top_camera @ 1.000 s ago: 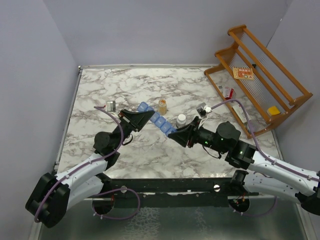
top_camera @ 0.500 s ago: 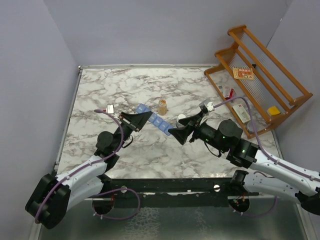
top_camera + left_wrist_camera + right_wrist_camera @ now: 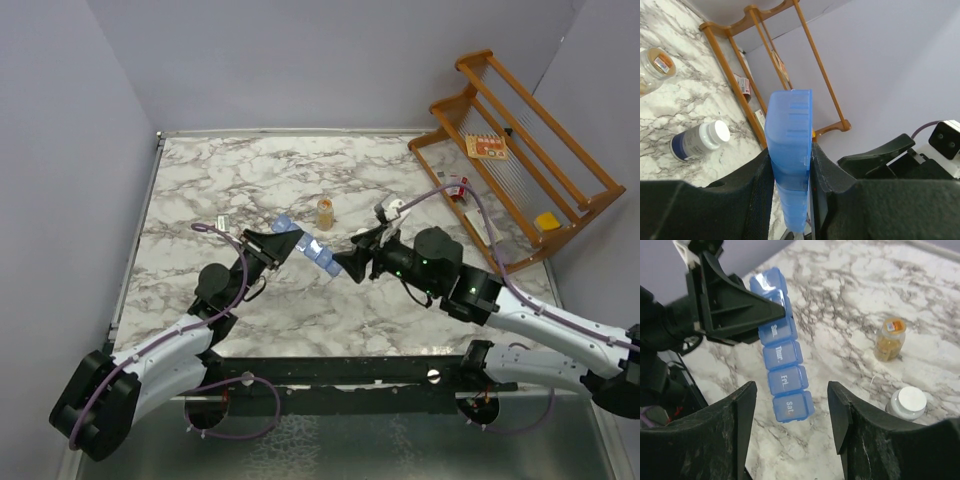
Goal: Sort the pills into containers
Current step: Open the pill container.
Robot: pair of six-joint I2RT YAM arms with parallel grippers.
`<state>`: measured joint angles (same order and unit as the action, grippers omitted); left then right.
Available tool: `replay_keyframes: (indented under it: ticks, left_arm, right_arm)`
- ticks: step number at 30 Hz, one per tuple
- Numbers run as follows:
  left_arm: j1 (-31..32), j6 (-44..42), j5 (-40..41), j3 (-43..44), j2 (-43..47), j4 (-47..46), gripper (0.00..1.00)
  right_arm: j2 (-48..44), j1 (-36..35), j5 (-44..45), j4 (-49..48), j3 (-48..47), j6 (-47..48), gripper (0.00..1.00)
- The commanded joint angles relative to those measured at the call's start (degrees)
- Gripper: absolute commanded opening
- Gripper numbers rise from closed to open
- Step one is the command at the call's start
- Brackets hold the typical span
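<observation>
Right wrist view: left claw [image 3: 791, 165] clamps pill strip [image 3: 782, 367] over mid-table, seemingly lifted; right claw [image 3: 792, 390] wide, straddling its Sat end; likely lid-opening step; next needs fingertip on one lid tab.

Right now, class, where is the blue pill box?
In the top view, the pill box is mid-table, clamped at one end by the left gripper, with the right gripper near its other end.
</observation>
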<state>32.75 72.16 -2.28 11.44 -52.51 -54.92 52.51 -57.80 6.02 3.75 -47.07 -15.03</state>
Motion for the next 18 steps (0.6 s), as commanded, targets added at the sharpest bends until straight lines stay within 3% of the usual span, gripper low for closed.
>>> replay_keyframes:
  ticks: [1, 9, 18]
  left_arm:
    - [-0.05, -3.23, -1.28, 0.05, 1.17, 3.18, 0.00]
    - [-0.06, -9.98, -2.84, 1.10, 0.87, 5.53, 0.00]
    - [-0.06, -7.74, -3.94, 1.53, -3.69, 6.08, 0.00]
  right_arm:
    - [6.07, -2.13, 2.74, 7.24, -1.44, 6.34, 0.56]
    - [9.70, -5.46, 7.43, 5.38, -2.52, 13.46, 0.51]
    - [12.53, -5.47, 7.99, 5.64, -4.21, 14.24, 0.54]
